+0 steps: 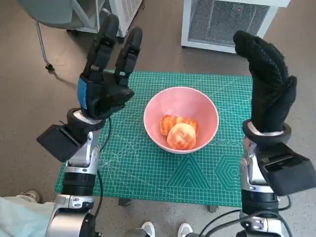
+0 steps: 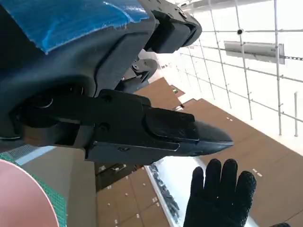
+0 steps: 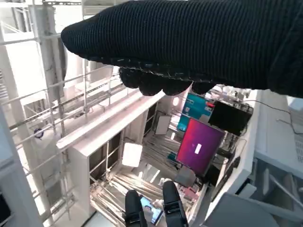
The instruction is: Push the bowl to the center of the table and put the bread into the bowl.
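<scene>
From the head view, you have the pink bowl (image 1: 180, 118) sitting near the middle of the green worktop (image 1: 148, 168), with the bread (image 1: 179, 132) lying inside it. Your left hand (image 1: 106, 79) is raised beside the bowl, fingers extended and apart, holding nothing — your right hand (image 1: 266, 86) stands upright on the bowl's other side, fingers straight, also empty.

The left wrist view shows the bowl's rim (image 2: 21, 198) at the corner, the right hand's glove (image 2: 220, 198) beyond.

In the right wrist view, the glove (image 3: 199, 42) carries nothing.
</scene>
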You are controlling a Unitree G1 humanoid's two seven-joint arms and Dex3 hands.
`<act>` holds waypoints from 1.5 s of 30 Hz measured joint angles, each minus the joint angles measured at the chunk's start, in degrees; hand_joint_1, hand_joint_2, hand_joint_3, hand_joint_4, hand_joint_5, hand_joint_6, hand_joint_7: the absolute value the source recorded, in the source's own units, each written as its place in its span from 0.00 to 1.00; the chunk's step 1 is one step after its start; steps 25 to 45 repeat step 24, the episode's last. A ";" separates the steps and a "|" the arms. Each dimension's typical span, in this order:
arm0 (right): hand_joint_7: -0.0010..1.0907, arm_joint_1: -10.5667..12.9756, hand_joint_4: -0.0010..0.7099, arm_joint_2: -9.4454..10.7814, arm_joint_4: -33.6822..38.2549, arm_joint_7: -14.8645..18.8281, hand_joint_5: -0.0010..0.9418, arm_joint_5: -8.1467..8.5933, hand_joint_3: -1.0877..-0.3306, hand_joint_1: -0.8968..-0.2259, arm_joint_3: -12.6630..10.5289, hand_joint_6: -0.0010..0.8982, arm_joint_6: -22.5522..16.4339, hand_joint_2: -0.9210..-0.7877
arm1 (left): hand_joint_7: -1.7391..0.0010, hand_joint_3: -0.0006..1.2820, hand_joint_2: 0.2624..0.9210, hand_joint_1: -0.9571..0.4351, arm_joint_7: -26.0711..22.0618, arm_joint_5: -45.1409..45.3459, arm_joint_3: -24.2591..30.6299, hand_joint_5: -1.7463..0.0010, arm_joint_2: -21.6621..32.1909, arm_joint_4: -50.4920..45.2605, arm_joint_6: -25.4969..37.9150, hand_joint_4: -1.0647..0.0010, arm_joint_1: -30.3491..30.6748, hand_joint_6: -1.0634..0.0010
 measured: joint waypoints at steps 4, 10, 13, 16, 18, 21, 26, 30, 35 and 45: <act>0.63 -0.90 0.46 -0.22 0.92 0.00 0.01 0.00 0.43 0.61 -0.02 0.00 -0.32 0.00 | 0.99 0.03 1.00 0.41 -0.29 -0.11 -0.51 1.00 -0.23 0.55 0.09 0.89 0.13 0.79; 0.63 -2.17 0.47 -0.47 2.45 0.07 0.01 0.02 0.43 0.60 -0.03 0.00 -0.92 0.00 | 1.00 0.06 1.00 0.40 -0.40 -0.01 -1.10 1.00 -0.69 1.97 -0.07 0.89 0.31 0.80; 0.63 -2.24 0.47 -0.47 2.58 0.08 0.01 0.01 0.44 0.60 0.00 0.01 -0.94 0.00 | 1.00 0.08 1.00 0.40 -0.38 0.44 -1.23 1.00 -0.73 2.57 -0.71 0.89 0.34 0.80; 0.63 -2.24 0.47 -0.47 2.61 0.10 0.01 0.02 0.44 0.60 0.00 0.01 -0.94 0.00 | 1.00 0.09 1.00 0.39 -0.30 0.72 -1.29 1.00 -0.72 3.37 -1.74 0.89 0.33 0.81; 0.63 -2.24 0.47 -0.47 2.64 0.10 0.01 0.02 0.44 0.60 -0.01 0.01 -0.95 0.00 | 1.00 0.10 1.00 0.39 -0.22 0.90 -1.29 1.00 -0.67 3.97 -2.20 0.89 0.33 0.81; 0.62 -2.25 0.47 -0.48 2.82 0.10 0.01 0.02 0.44 0.60 -0.02 0.01 -0.97 0.00 | 1.00 0.10 1.00 0.39 -0.18 0.97 -1.27 1.00 -0.55 4.82 -3.05 0.89 0.32 0.81; 0.62 -2.25 0.47 -0.48 2.95 0.10 0.01 0.02 0.44 0.60 -0.03 0.01 -1.00 0.00 | 1.00 0.10 1.00 0.44 -0.12 0.96 -1.20 1.00 -0.51 5.82 -3.89 0.88 0.20 0.81; 0.62 -2.25 0.47 -0.48 2.95 0.10 0.01 0.02 0.44 0.60 -0.03 0.01 -1.00 0.00 | 1.00 0.10 1.00 0.44 -0.12 0.96 -1.20 1.00 -0.51 5.82 -3.89 0.88 0.20 0.81; 0.62 -2.25 0.47 -0.48 2.95 0.10 0.01 0.02 0.44 0.60 -0.03 0.01 -1.00 0.00 | 1.00 0.10 1.00 0.44 -0.12 0.96 -1.20 1.00 -0.51 5.82 -3.89 0.88 0.20 0.81; 0.62 -2.25 0.47 -0.48 2.95 0.10 0.01 0.02 0.44 0.60 -0.03 0.01 -1.00 0.00 | 1.00 0.10 1.00 0.44 -0.12 0.96 -1.20 1.00 -0.51 5.82 -3.89 0.88 0.20 0.81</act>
